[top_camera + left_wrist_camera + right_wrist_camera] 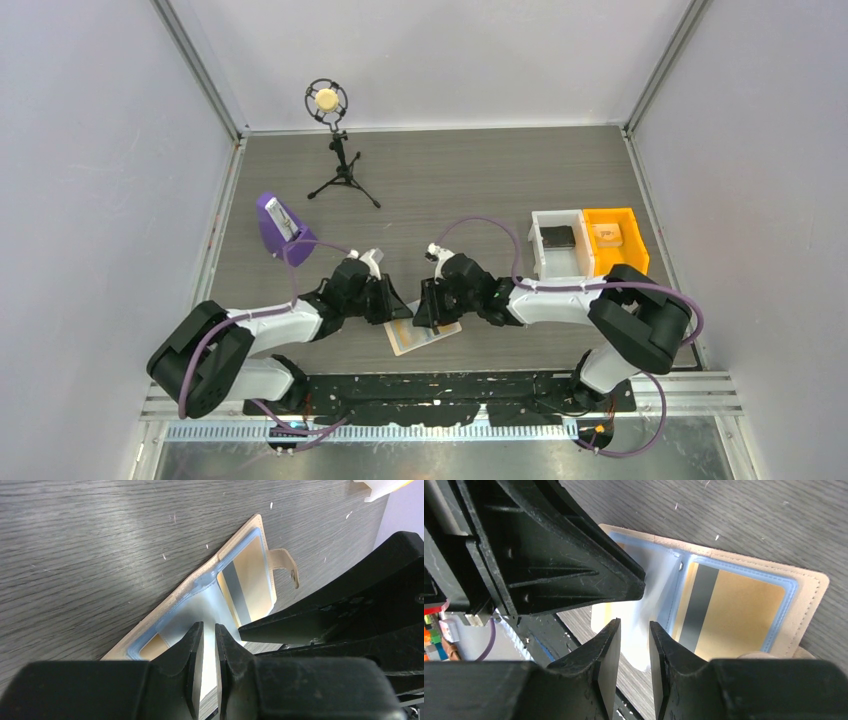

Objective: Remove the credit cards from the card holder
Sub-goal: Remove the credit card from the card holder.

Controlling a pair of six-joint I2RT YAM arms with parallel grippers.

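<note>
The card holder (424,339) lies open on the table between my two grippers, tan outside and light blue inside. An orange-yellow credit card (734,615) with a dark stripe sits in its clear pocket, and it also shows in the left wrist view (250,580). A translucent sleeve page (651,600) is lifted from the spine. My left gripper (209,630) hovers over that page (197,612), its jaws a narrow gap apart with table showing through. My right gripper (634,630) is slightly open over the page's rounded free edge. The two grippers nearly touch (412,305).
A white bin (559,245) and an orange bin (616,238) stand at the right. A purple wedge stand (280,226) is at the left. A microphone on a tripod (335,150) stands at the back. The table's near edge lies just below the wallet.
</note>
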